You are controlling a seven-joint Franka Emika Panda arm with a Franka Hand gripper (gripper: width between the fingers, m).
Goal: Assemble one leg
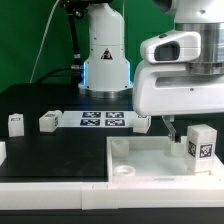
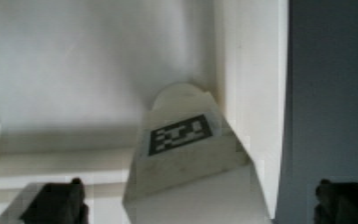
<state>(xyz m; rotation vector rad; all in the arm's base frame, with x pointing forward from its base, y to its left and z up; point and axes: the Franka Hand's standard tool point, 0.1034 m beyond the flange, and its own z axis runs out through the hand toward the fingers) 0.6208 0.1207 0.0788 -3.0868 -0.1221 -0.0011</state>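
One leg [image 1: 200, 143] stands upright on the panel [image 1: 150, 157], the gripper [image 2: 197, 203] hovering over the panel with fingers [image 2: 55, 203] spread wide and empty, leg lined up below the gap; judged light, rigid, smooth-sided, so pinch its flat opposite faces mid-height, squarely.

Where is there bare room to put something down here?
Bare black table between the spare legs, the marker board and the white panel. Crowded on the exterior view's right: open gripper by the leg on the panel.
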